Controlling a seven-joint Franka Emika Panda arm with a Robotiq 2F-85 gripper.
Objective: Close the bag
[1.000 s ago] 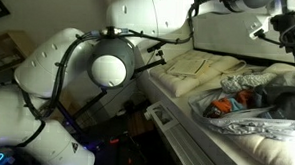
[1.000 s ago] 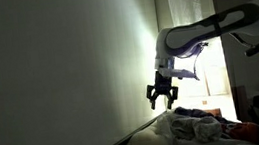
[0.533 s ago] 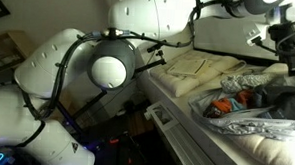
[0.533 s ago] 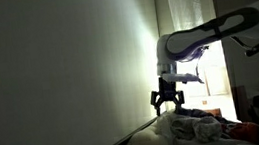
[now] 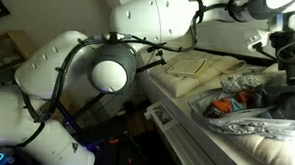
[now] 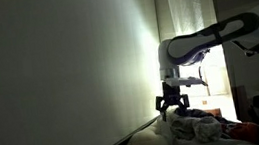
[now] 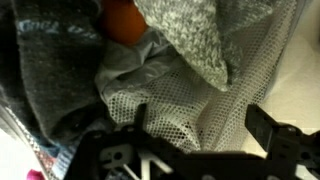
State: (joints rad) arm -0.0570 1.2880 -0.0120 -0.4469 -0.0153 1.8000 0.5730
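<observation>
In an exterior view, find the bag (image 5: 254,109) slumped at 4 o'clock on the bed (image 5: 187,99), mouth gaping, orange and red contents showing through. Just beyond it, toward 12 o'clock, a padded cream cushion (image 5: 203,65). Up at 2 o'clock, the gripper (image 5: 289,59), touching nothing. Judge the bag light, floppy, crinkly and probably slick, so pinch a gathered fold of the rim rather than a flat panel. In an exterior view from low down, see the gripper (image 6: 172,103) hanging just above the heaped bag (image 6: 202,128), jaws spread wide and empty. Free air toward the wall at 9 o'clock, arm and clutter crowding 3 o'clock. In the wrist view, look down on grey film and mesh-textured folds of the bag (image 7: 190,95) filling the frame, with an orange item (image 7: 125,20) at 11 o'clock. At 6 o'clock, the gripper (image 7: 195,155), jaws apart with a loose fold lying between them. Expect sag and slip once lifted.
</observation>
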